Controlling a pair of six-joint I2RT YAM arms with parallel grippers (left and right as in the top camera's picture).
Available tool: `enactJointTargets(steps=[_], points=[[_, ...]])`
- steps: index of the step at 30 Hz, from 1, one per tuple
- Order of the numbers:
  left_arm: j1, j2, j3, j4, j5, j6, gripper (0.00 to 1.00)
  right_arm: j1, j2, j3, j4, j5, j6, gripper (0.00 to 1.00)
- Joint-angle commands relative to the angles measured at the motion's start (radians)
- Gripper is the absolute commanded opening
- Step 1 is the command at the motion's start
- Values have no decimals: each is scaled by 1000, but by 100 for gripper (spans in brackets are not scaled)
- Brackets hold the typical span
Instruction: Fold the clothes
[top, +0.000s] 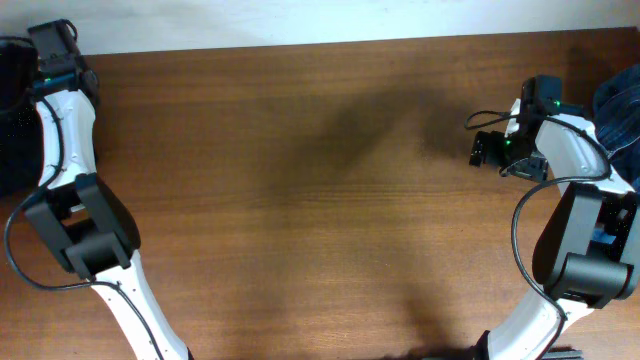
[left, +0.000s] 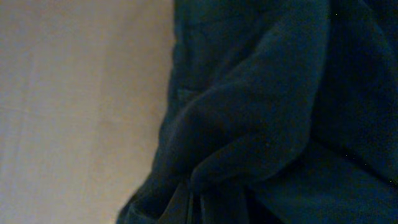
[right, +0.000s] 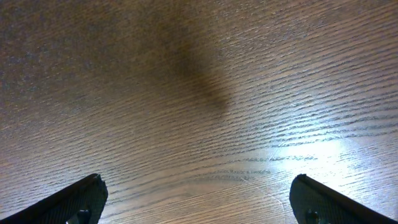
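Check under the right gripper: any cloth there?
No cloth. Under the open right gripper, the wrist view shows only bare wooden table. The patches of table directly beneath its two fingers are covered, so those cannot be checked.

Two arms, left arm (top: 95, 235) and right arm (top: 585, 245), one wooden table (top: 320, 200), one black garment (left: 267, 112), one blue cloth (top: 622, 105)

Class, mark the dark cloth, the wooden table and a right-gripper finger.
dark cloth (left: 267, 112): left wrist view, bunched fold.
wooden table (top: 300, 200): overhead view, bare middle.
right fingers (right: 71, 202): right wrist view, one finger's tip.
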Motion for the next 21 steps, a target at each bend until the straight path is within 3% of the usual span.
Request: enactJointTargets(steps=[1,8,14,21], points=[[27,11,23,34,12,40,0,-4,-19,14,0,-6,6,99],[74,11,23,133,51,39,0,-4,-19,14,0,-6,6,99],[133,11,22,135,182,35,0,-4,-19,14,0,-6,6,99],[220,11,22,140,233,24,0,-3,-19,14,0,-6,6,99]])
